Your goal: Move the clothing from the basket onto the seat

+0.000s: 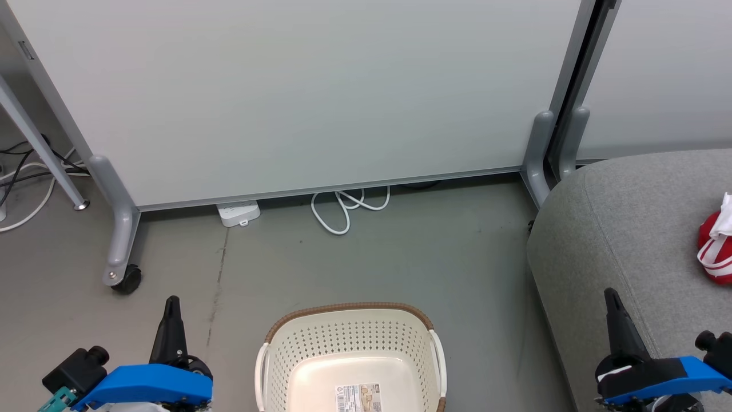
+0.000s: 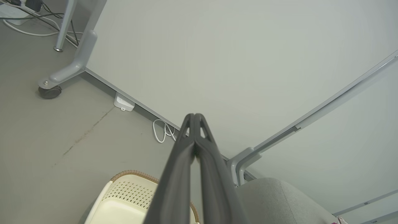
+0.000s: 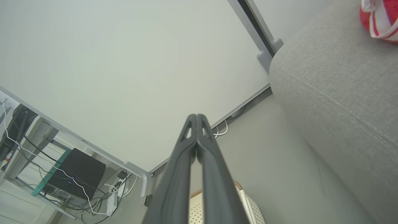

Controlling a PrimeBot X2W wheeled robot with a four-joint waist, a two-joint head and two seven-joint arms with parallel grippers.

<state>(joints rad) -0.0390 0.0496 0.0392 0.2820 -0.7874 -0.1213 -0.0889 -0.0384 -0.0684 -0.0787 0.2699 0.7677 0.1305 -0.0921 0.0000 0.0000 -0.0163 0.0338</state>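
The cream basket [image 1: 350, 343] with a brown rim stands on the floor at bottom centre; its visible inside holds only a paper label. It also appears as the basket [image 2: 130, 196] and the basket [image 3: 248, 208]. Red clothing [image 1: 716, 247] with white stripes lies on the grey seat [image 1: 629, 229] at the right edge, seen again as the clothing [image 3: 380, 18]. My left gripper [image 1: 171, 303] is shut and empty, left of the basket. Over the seat's front corner my right gripper [image 1: 611, 296] is shut and empty, well short of the clothing. Both wrist views show fingertips [image 2: 195, 117] [image 3: 196, 117] pressed together.
A white partition panel [image 1: 320, 91] on grey wheeled feet [image 1: 123, 274] stands behind the basket. A white power strip [image 1: 238, 213] and looped white cable [image 1: 343, 209] lie at its base. More cables [image 1: 23, 171] and a table leg are at the far left.
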